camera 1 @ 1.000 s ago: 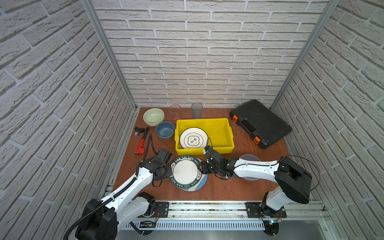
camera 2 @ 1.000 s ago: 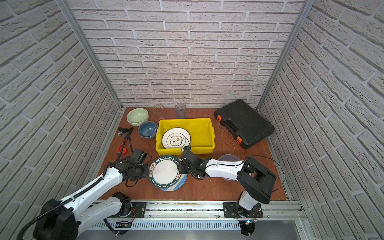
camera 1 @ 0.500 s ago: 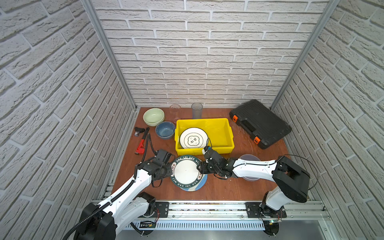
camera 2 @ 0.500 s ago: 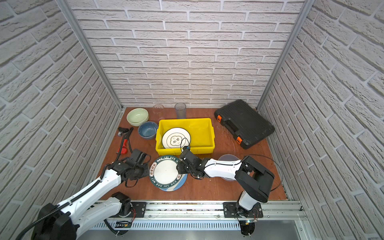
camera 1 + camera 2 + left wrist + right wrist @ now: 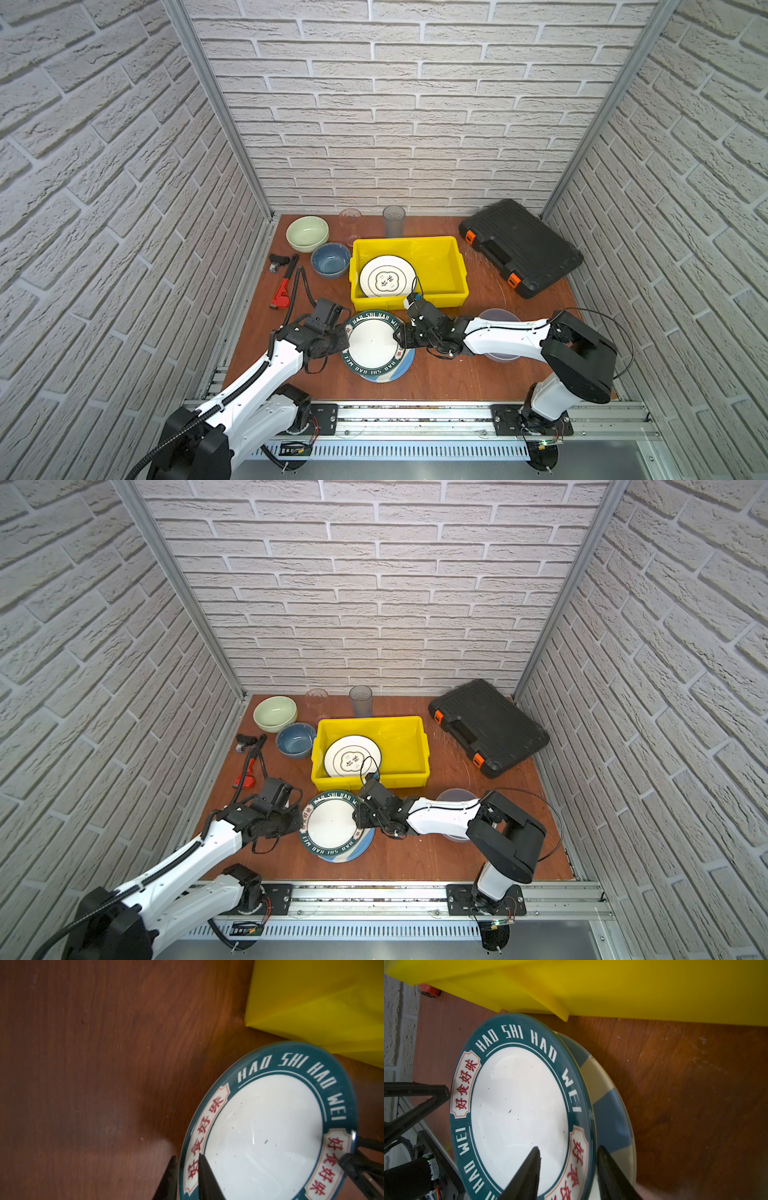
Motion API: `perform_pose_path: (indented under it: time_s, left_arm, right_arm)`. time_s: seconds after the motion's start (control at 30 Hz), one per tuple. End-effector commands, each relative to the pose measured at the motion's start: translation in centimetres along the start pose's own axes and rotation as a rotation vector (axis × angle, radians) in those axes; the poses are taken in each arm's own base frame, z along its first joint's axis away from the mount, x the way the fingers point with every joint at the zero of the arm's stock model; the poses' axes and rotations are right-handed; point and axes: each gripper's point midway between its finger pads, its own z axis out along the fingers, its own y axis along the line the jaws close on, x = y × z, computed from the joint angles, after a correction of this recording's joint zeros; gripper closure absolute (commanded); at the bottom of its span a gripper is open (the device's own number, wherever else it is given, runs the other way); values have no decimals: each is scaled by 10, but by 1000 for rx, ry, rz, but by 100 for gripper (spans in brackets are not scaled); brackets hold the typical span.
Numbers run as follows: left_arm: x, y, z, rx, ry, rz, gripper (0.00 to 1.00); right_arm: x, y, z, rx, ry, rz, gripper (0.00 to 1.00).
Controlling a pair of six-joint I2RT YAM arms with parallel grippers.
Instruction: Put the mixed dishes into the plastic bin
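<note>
The white plate with a dark lettered rim (image 5: 372, 345) (image 5: 519, 1105) lies on the blue-white striped plate (image 5: 404, 365) (image 5: 610, 1109), just in front of the yellow plastic bin (image 5: 440, 270). My left gripper (image 5: 347, 336) (image 5: 187, 1156) is shut on the lettered plate's left rim. My right gripper (image 5: 399, 336) (image 5: 569, 1147) is open astride its right rim, one finger over the white middle and one under the rim. A white plate with a dark motif (image 5: 387, 276) leans inside the bin.
A green bowl (image 5: 307, 232), a blue bowl (image 5: 331, 259) and two clear tumblers (image 5: 350, 220) (image 5: 393, 220) stand behind and left of the bin. A lavender bowl (image 5: 498, 318) sits under my right arm. There is a black case (image 5: 519, 247) at back right and a red wrench (image 5: 284, 286) at left.
Both grippers stay at opposite rims of the lettered plate. The plate has shifted very slightly to the right.
</note>
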Motion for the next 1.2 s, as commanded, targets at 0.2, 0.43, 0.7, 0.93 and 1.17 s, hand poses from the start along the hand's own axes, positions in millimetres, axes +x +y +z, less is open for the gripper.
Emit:
perform_pose_path:
  time_s: [0.2,0.43,0.7,0.93,1.17]
  left_arm:
    - [4,-1,13,8,15,27,91]
    - [11,2,20,3,37,24,94]
    - [15,5,22,4,45,20,94]
    - [10,-3,12,45,20,11,93]
    - [-7,-15,-11,70,-26,12,85]
  right_arm:
    - [1,5,3,-22,-3,2,54]
    - [5,2,5,-22,4,13,57]
    - [2,5,-1,-38,-15,17,65]
    - [-3,1,-13,-17,-44,18,80]
    - [-5,-2,-26,-1,-65,6,91]
